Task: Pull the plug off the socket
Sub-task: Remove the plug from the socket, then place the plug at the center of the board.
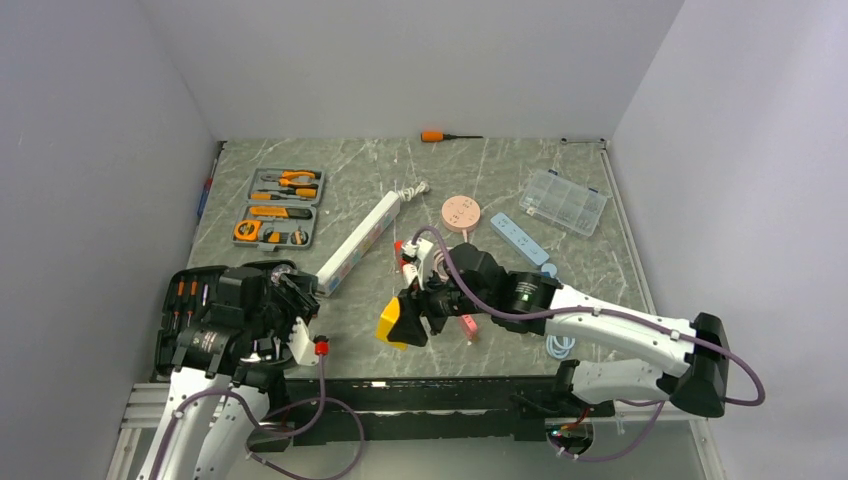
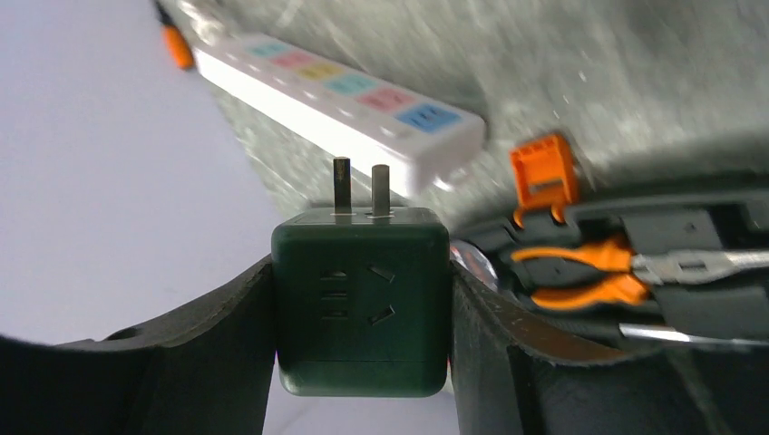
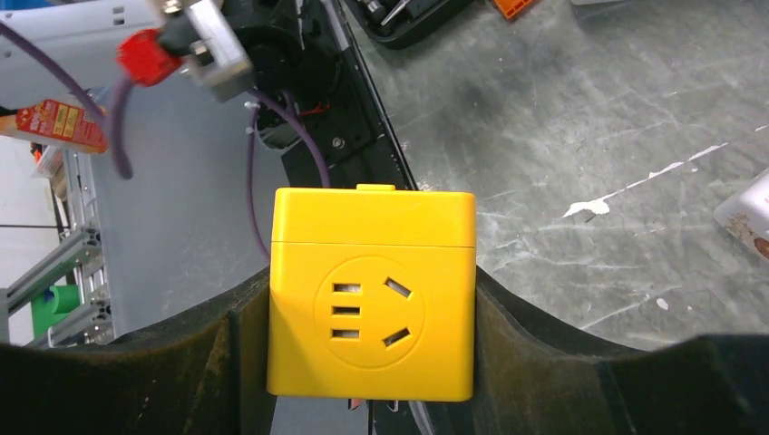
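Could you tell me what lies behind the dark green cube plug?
Behind the dark green cube plug, gripped by the left end effector, lies the long white power strip with coloured outlets, clear of the plug's two prongs. The cube covers the grey marbled tabletop behind it.

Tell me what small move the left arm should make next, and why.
Probably lower the green plug to the table and open the left gripper. The plug's two prongs are bare and apart from the socket, so the pull looks done and only the release seems left.
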Available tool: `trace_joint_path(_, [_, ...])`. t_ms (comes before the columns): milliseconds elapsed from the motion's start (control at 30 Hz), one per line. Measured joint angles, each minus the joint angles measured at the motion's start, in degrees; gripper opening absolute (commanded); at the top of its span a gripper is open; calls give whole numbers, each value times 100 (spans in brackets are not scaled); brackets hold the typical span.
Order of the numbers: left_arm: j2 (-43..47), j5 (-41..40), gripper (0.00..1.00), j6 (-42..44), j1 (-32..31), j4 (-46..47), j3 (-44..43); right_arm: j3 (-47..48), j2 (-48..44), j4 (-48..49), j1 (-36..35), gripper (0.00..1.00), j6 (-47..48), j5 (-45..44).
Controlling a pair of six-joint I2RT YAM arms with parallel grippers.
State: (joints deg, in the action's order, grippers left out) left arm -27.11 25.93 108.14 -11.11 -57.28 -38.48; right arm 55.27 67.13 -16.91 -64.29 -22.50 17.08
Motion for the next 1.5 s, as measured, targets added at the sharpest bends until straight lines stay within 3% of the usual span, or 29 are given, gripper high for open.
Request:
trace_joint_path(100, [-129, -535, 0, -81, 7, -81, 24, -70, -210, -120, 0, 0, 0, -24])
trace_joint_path(267, [-31, -627, 0, -149, 7, -46, 22, -195, -330, -411, 50, 0, -24, -621])
trace_joint_path(500, [-44, -13, 0, -275, 4, -162, -358, -358, -55, -758, 1023, 0, -461, -2168])
trace_joint_path(833, [-57, 774, 0, 17, -98, -297, -341, -494, 1222, -785, 2369, 0, -1086, -3311])
trace_joint_path(933, [-219, 909, 0, 94, -369, -236, -251, -365, 1665, -741, 2597, 2, -1161, -3512])
trace_joint_path(1133, [-1174, 894, 0, -74, -1569, 739, -11, -122, 2262, -450, 3014, 6, -1263, -3738])
trace_joint_path(1233, [-1978, 785, 0, -289, -2304, 1320, -9, -90, 2369, -372, 3187, 18, -1274, -3825])
trace_joint_path(1333, [-2815, 647, 0, -579, -2990, 1888, -13, -90, 2396, -367, 3331, 48, -1298, -3921])
trace_joint_path(1500, [-4330, 396, 0, -1071, -4061, 2514, -369, -90, 2391, -369, 3460, 83, -1309, -4011])
